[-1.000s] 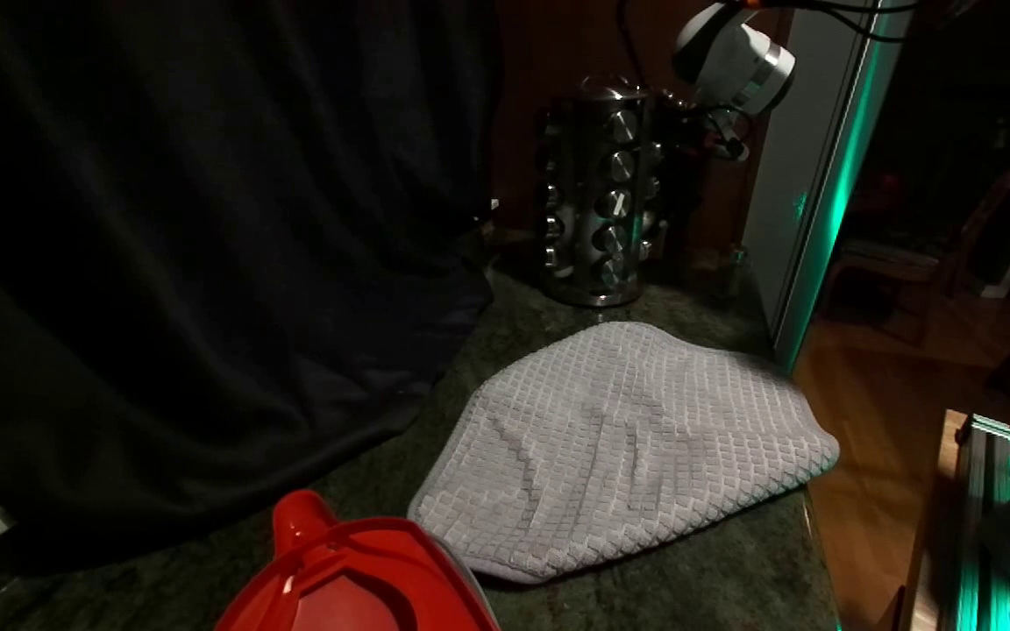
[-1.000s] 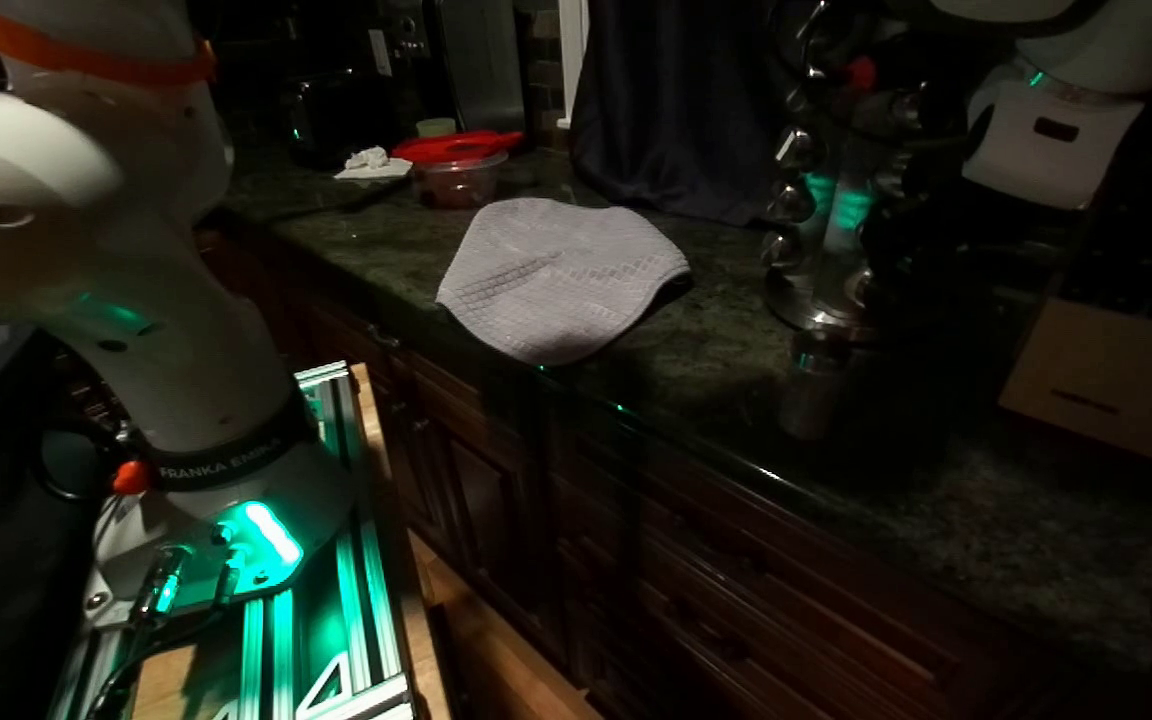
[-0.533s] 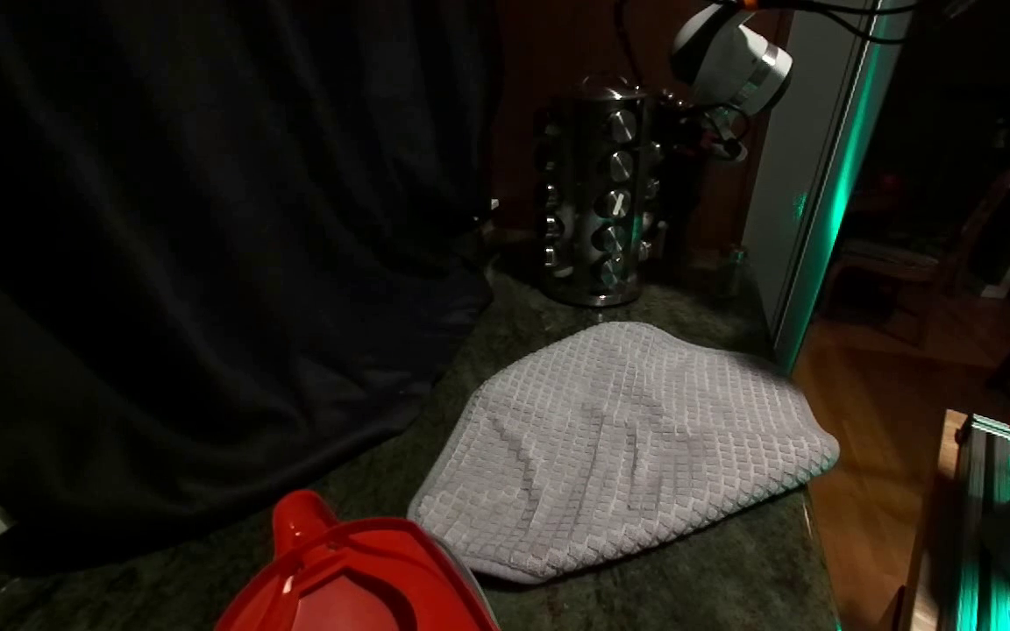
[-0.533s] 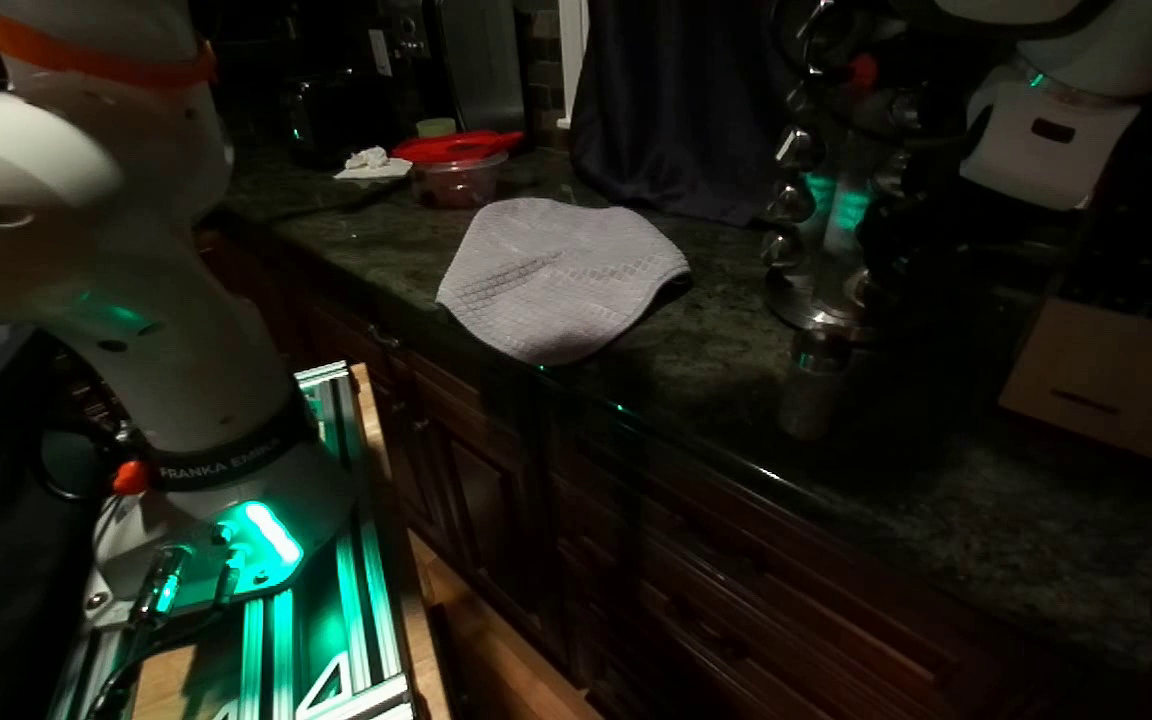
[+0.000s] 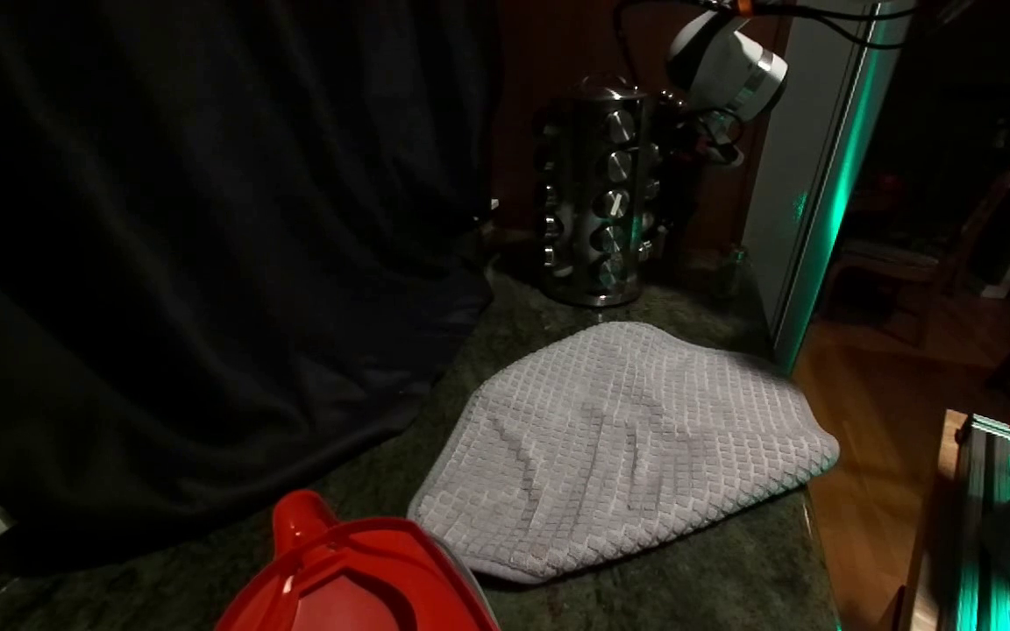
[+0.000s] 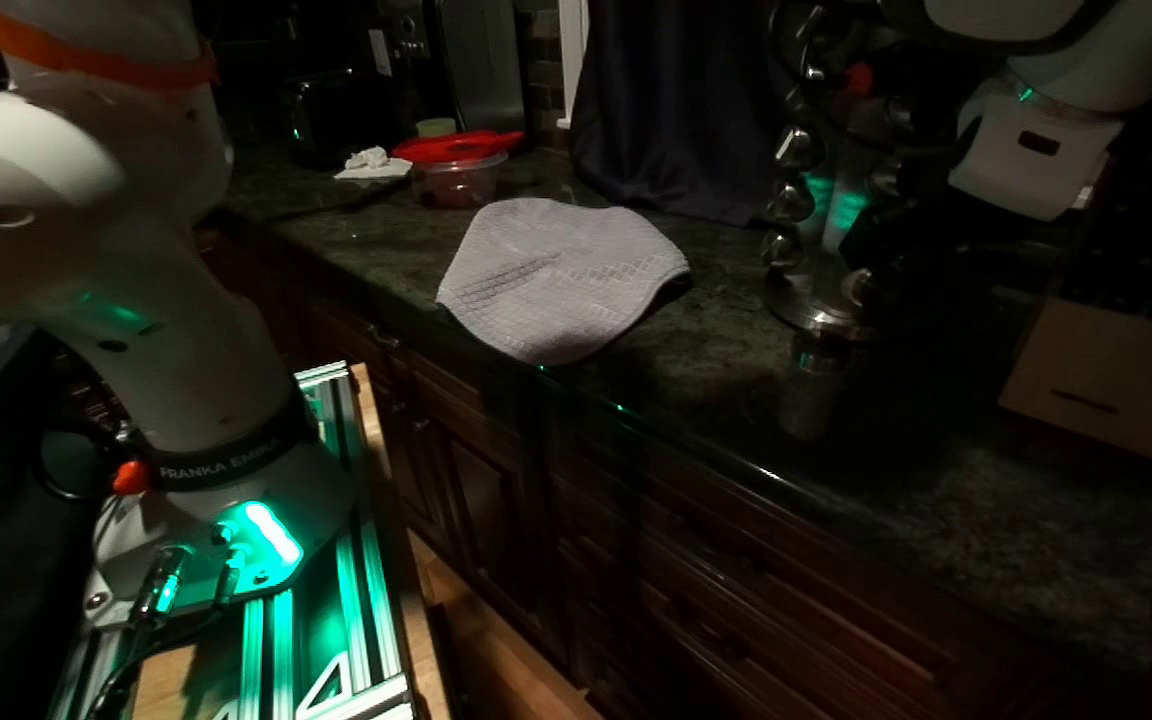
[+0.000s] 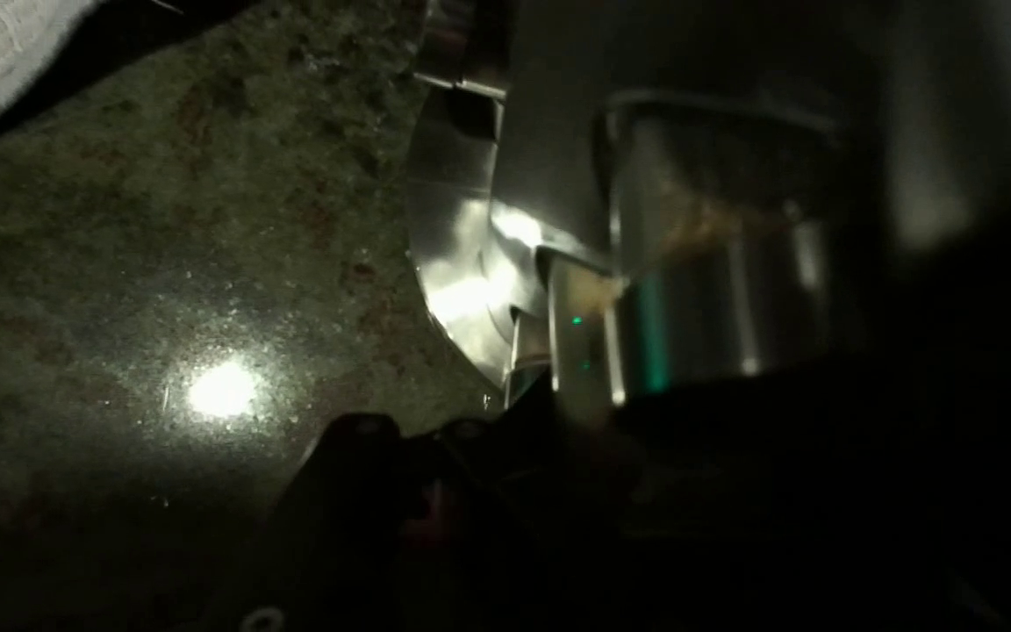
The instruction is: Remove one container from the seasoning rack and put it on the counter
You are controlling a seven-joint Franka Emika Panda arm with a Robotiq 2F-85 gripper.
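The speckled counter (image 6: 721, 310) supports the grey checked cloth (image 5: 636, 438) and, apart from it, the upright seasoning rack (image 5: 584, 166). The pincer (image 7: 419, 439) is positioned beside the rack; its opening and any grip cannot be determined. Silver-lidded jars (image 5: 617, 165) sit in the rack's tiers.

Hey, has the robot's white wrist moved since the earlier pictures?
Yes, slightly: in both exterior views, the white wrist has shifted toward the seasoning rack, whose base stays put.
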